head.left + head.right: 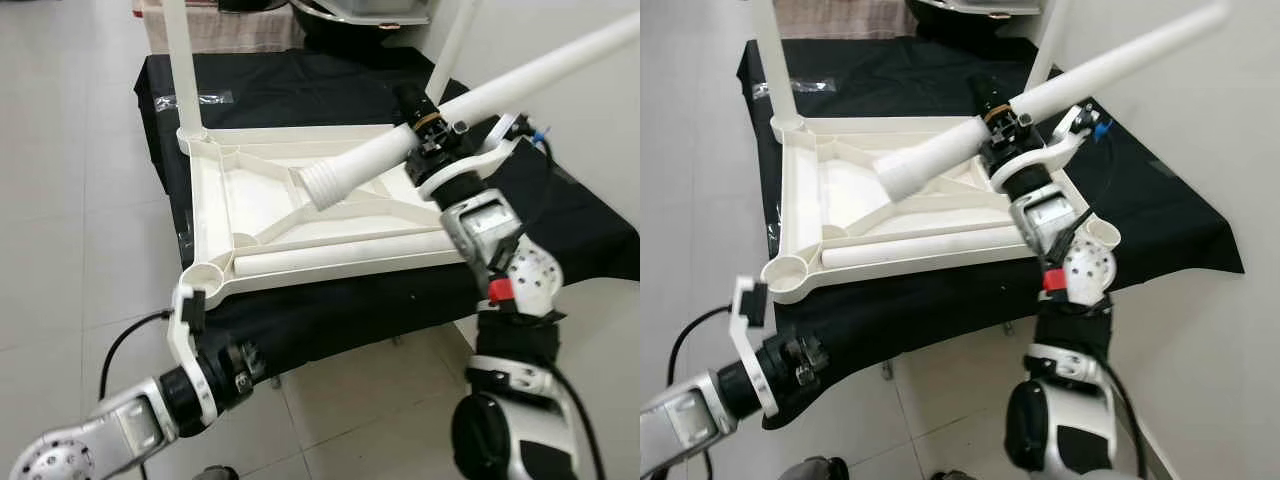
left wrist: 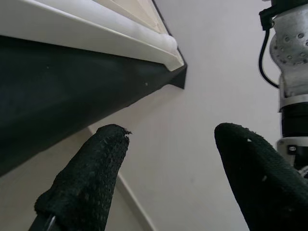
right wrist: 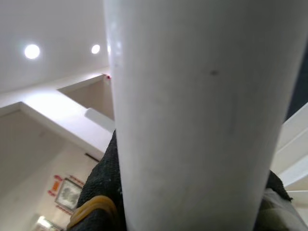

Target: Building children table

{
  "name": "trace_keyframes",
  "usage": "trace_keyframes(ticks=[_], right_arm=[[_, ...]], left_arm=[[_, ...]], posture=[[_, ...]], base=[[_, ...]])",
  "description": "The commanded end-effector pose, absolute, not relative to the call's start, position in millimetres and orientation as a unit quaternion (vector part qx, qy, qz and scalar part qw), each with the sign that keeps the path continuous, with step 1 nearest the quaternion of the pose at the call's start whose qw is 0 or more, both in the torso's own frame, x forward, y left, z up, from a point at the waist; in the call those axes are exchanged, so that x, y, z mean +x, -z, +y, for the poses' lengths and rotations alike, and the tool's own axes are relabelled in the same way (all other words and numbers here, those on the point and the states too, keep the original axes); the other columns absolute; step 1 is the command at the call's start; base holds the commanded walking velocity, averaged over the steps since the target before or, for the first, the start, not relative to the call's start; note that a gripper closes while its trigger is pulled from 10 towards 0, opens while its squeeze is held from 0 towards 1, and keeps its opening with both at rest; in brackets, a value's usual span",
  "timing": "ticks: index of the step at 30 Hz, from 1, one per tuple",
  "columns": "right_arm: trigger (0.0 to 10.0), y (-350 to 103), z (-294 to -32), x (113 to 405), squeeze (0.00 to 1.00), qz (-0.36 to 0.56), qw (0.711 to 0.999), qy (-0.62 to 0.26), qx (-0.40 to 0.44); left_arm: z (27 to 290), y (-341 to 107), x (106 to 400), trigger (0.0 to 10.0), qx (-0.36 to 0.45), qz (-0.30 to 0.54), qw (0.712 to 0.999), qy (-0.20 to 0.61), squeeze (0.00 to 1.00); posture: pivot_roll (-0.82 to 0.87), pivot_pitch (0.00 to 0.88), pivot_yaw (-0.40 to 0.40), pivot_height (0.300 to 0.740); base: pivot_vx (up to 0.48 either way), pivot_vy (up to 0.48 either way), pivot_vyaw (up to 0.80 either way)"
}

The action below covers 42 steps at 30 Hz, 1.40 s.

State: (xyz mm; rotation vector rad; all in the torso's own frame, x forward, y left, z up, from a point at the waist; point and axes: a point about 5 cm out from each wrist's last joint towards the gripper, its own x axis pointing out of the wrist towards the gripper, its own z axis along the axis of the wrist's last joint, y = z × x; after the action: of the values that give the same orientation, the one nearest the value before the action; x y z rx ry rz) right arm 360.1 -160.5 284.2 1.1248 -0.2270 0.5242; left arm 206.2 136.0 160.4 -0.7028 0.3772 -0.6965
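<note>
A white children's table top point(image 1: 225, 200) lies upside down on a black-covered surface point(image 1: 300, 90). Two white legs stand upright in its far corners, one on the left point(image 1: 183, 70) and one on the right point(image 1: 452, 45). A third leg point(image 1: 340, 257) lies loose inside the near rim. My right gripper point(image 1: 432, 130) is shut on a fourth leg point(image 1: 520, 80). That leg is tilted, with its threaded end point(image 1: 322, 186) over the middle of the top. My left gripper point(image 2: 173, 183) is open and holds nothing. It sits low, just below the near-left corner socket point(image 1: 206, 275).
The near-right corner socket point(image 1: 1100, 235) sits beside my right forearm. The black cloth hangs over the front edge point(image 1: 330, 310). Pale tiled floor point(image 1: 60, 200) surrounds the surface. A white wall point(image 1: 590, 130) runs close on the right.
</note>
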Motion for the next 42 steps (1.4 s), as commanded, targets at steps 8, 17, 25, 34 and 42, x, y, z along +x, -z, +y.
trace_keyframes(ticks=[8, 17, 25, 34, 42], right_arm=[[10.0, -282.4, -151.6, 355.2, 0.00, -0.138, 0.891, -0.223, 0.370], [10.0, -276.3, -139.2, 352.4, 0.00, -0.136, 0.898, -0.247, 0.337], [10.0, -273.6, -130.5, 352.3, 0.00, -0.154, 0.907, -0.259, 0.295], [10.0, -267.4, -122.8, 353.6, 0.00, -0.151, 0.915, -0.260, 0.269], [10.0, -265.4, -120.8, 360.9, 0.00, -0.154, 0.928, -0.259, 0.221]], left_arm=[[126.2, -146.2, 204.8, 10.0, -0.179, 0.151, 0.945, 0.228, 0.00], [105.2, -139.5, 187.3, 10.0, -0.107, 0.153, 0.952, 0.241, 0.00], [100.0, -136.8, 184.7, 10.0, -0.084, 0.129, 0.962, 0.226, 0.00], [100.7, -134.6, 185.3, 10.0, -0.076, 0.119, 0.970, 0.200, 0.00], [100.8, -132.4, 185.6, 10.0, -0.080, 0.118, 0.971, 0.191, 0.00]], posture=[[0.10, 0.102, -0.126, 0.740], [0.09, 0.093, -0.128, 0.740], [0.09, 0.100, -0.135, 0.740], [0.10, 0.111, -0.149, 0.740], [0.09, 0.126, -0.146, 0.740]], base=[[0.000, 0.000, 0.38], [0.000, 0.000, 0.80], [0.000, 0.000, 0.80], [0.000, 0.000, 0.80], [0.000, 0.000, 0.20]])
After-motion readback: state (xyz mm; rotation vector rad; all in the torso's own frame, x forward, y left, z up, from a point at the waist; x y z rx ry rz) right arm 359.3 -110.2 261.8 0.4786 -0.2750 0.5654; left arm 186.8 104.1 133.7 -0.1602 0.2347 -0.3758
